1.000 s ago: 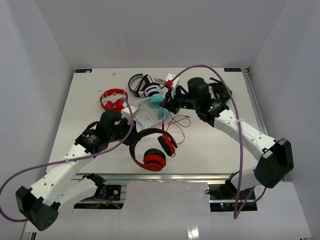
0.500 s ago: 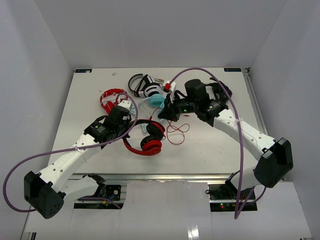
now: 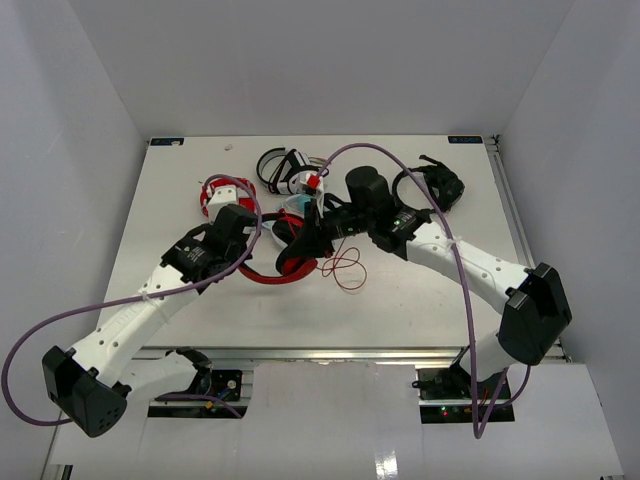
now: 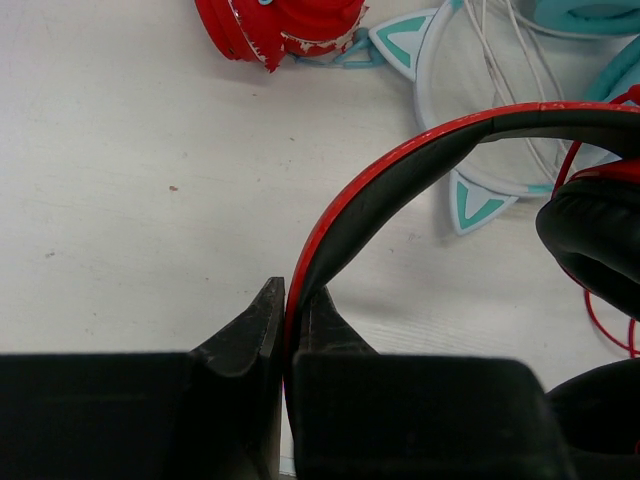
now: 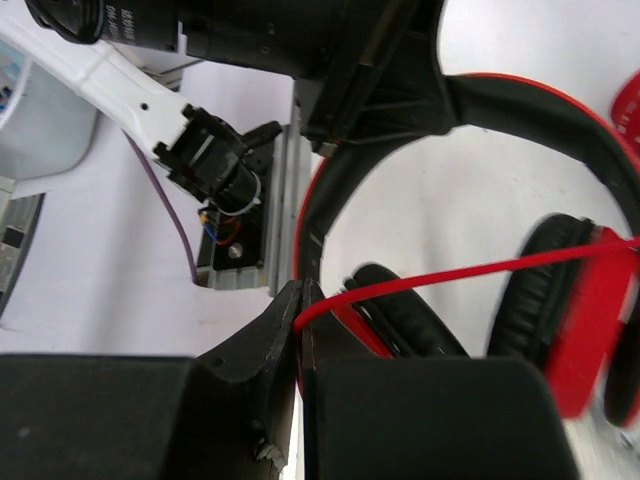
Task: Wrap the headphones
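The headphones (image 3: 283, 262), black headband with red trim and red-and-black ear cups, sit at the table's middle between both arms. My left gripper (image 3: 248, 238) is shut on the headband (image 4: 380, 190), seen close in the left wrist view (image 4: 292, 300). My right gripper (image 3: 312, 240) is shut on the thin red cable (image 5: 470, 272), which runs taut from my jaws (image 5: 303, 298) across the ear cups (image 5: 560, 300). The rest of the cable lies in loose loops (image 3: 345, 268) on the table right of the headphones.
A small all-red pair (image 3: 222, 194) lies at back left. A white and teal cat-ear headset (image 4: 450, 120) lies just behind the headphones. A black and white pair (image 3: 283, 168) sits at the back, and an all-black headset (image 3: 430, 187) at back right.
My left gripper and the headphones have moved up the table toward the back. My right gripper has come left and closer to the ear cups, pulling the cable taut. The loose cable loops have shrunk.
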Controlling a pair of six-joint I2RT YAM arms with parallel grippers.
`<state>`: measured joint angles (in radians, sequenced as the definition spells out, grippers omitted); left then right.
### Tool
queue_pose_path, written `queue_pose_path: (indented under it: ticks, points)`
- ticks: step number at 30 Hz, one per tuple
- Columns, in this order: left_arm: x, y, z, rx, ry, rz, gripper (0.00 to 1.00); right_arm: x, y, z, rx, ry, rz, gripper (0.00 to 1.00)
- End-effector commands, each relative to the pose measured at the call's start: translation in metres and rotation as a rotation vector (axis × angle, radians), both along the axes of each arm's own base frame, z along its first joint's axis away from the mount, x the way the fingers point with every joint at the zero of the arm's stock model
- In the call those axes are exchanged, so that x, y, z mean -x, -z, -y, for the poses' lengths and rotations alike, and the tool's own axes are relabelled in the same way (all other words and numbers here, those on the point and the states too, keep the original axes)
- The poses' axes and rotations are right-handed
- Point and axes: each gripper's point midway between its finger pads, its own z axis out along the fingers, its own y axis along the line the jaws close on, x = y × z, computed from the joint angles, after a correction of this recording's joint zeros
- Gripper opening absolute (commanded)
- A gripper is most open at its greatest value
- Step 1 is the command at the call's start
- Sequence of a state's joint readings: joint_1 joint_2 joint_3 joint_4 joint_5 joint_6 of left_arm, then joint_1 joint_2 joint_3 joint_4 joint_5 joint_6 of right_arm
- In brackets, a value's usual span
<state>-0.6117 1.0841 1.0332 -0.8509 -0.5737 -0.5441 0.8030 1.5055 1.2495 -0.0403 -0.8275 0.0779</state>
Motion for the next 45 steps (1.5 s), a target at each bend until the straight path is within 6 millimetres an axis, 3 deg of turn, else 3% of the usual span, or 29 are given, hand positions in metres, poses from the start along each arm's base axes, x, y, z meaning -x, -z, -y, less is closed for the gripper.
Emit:
queue_pose_path:
  ticks: [1,7,14,19,29,38,45]
  points:
    - [-0.011,-0.037,0.000,0.139,-0.117,0.149,0.00,0.026,-0.033,-0.022,-0.123,-0.123,-0.001,0.08]
    - [-0.012,-0.045,0.001,0.238,-0.183,0.204,0.00,0.041,-0.022,-0.038,-0.115,-0.135,-0.019,0.08]
    - [-0.009,-0.061,0.016,0.359,-0.115,0.244,0.00,0.028,-0.012,-0.054,-0.101,-0.094,-0.048,0.08]
    - [-0.009,-0.061,0.013,0.333,-0.114,0.254,0.00,0.027,-0.014,-0.065,-0.107,-0.110,-0.048,0.08]
    - [-0.014,-0.057,0.003,0.298,-0.170,0.268,0.00,0.044,-0.002,-0.085,-0.085,-0.171,-0.060,0.08]
    - [-0.014,-0.061,-0.008,0.287,-0.240,0.290,0.00,0.061,-0.008,-0.087,-0.095,-0.202,-0.054,0.08]
    - [-0.015,-0.065,-0.010,0.324,-0.289,0.313,0.00,0.082,0.001,-0.087,-0.106,-0.231,-0.065,0.08]
